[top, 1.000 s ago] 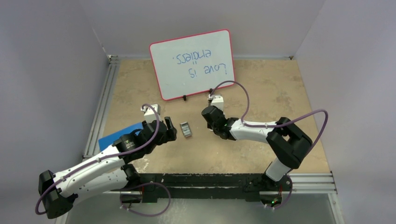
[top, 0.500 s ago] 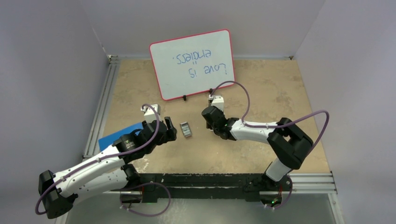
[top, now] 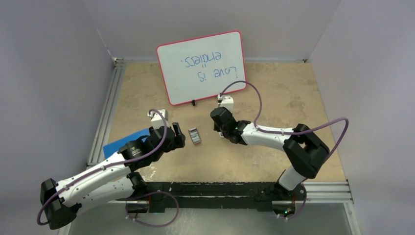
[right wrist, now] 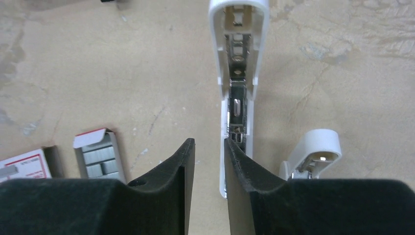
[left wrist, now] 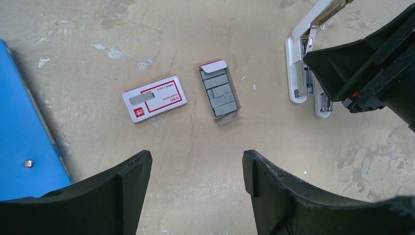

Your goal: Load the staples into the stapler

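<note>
- Silvery-grey staples (left wrist: 220, 94) in their open tray at the centre of the left wrist view, untouched, just right of the red-and-white box sleeve (left wrist: 154, 99).
- White stapler (right wrist: 238, 73) flipped open on the table, upper middle of the right wrist view, metal channel exposed and seemingly unloaded; stubby white piece (right wrist: 313, 149) just beside it, lower right.
- Left gripper (left wrist: 195, 156) spread wide, empty, hovering at bottom of frame below the tray.
- Right gripper (right wrist: 209, 144) nearly pinched together, only a sliver of bare table between the jaws, nothing caught; one finger overlapping the stapler's near end, contact unclear.
- Judged step: reaching for a strip, loading not yet begun.
- Needed next: descent onto the tray, a pinch on one strip by its sides, level carry toward the channel.
</note>
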